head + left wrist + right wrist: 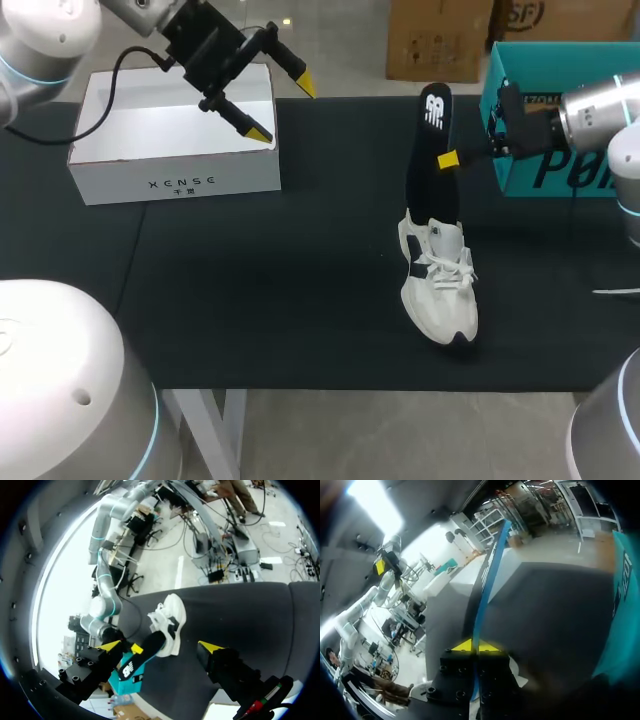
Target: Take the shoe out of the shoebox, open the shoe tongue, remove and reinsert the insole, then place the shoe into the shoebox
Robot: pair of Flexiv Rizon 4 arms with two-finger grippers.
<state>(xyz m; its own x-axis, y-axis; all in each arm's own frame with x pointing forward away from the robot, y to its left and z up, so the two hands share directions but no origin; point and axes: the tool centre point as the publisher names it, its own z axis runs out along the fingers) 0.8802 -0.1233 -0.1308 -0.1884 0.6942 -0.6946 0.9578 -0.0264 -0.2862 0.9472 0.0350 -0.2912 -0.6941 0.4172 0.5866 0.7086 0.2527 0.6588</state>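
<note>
On the black table (250, 320) the shoe (440, 290) lies, and just above it my right gripper (447, 159) is closed on the insole (428, 140) at mid-length, which I judge light and bendy, while my left gripper (283, 110) hangs open, well apart from the shoe.

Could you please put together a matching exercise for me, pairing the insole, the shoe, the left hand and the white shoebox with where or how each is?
Things:
1 insole
2 shoe
3 left hand
4 white shoebox

Places or states:
A open, in the air
B on the black table, laces up
C gripped upright by the right hand
D at the table's far left

Pairs: 1-C, 2-B, 3-A, 4-D.
</note>
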